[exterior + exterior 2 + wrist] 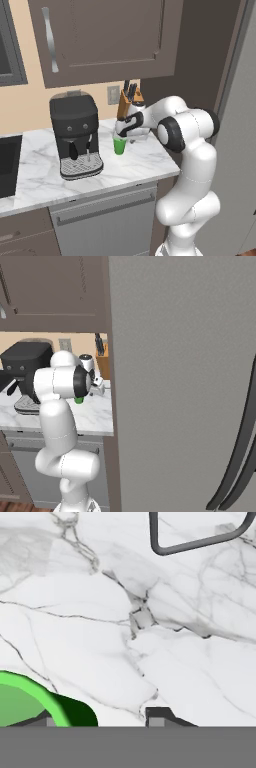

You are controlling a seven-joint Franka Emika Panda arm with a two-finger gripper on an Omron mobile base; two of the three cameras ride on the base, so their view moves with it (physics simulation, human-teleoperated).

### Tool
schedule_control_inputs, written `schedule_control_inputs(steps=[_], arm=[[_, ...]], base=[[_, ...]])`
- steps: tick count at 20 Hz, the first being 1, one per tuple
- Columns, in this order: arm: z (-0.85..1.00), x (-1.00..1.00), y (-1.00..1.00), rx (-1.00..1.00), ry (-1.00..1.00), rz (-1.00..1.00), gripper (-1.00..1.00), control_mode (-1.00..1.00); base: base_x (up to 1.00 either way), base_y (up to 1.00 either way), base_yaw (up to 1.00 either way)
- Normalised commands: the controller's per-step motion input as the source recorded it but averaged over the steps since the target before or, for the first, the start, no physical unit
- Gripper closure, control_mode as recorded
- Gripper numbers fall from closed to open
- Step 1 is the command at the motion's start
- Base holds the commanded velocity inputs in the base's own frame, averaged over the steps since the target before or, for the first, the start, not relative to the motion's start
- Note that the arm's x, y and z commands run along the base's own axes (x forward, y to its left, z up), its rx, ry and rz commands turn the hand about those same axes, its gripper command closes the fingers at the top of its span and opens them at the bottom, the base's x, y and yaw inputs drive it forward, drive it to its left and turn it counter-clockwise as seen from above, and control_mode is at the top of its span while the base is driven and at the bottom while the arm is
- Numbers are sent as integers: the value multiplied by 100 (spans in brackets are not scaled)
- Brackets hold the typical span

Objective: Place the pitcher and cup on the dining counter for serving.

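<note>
The small green cup (119,145) stands upright on a marble counter (145,162), just right of a coffee machine. In the right base view a sliver of the cup (79,400) peeks out from behind my arm. My gripper (121,134) hangs right over the cup, pointing down. In the hand view my gripper (102,718) has its fingers apart, and the cup's rim (30,692) curves between them. One fingertip (47,719) sits inside the rim; the other fingertip (157,714) is outside and clear of the cup wall. The pitcher is partly in view; the dining counter is out of view.
A black coffee machine (76,132) stands left of the cup, a knife block (129,102) behind it by the wall. A black sink (6,165) lies at far left. Brown wall cabinets (105,35) hang overhead. A tall grey panel (180,381) closes the right side.
</note>
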Motion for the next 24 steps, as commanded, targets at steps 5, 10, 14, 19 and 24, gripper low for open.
schedule_control_inputs(steps=[5,10,14,19,24], arm=[[0,0,0,0,0,0,100,-100],[2,0,0,0,-2,0,100,-100],[11,-3,0,0,-9,0,100,-100],[24,-9,0,0,-9,0,100,-100],[66,-47,-1,0,-11,-3,100,-100]], base=[[0,0,0],[0,0,0],[0,0,0],[0,0,0],[0,0,0]])
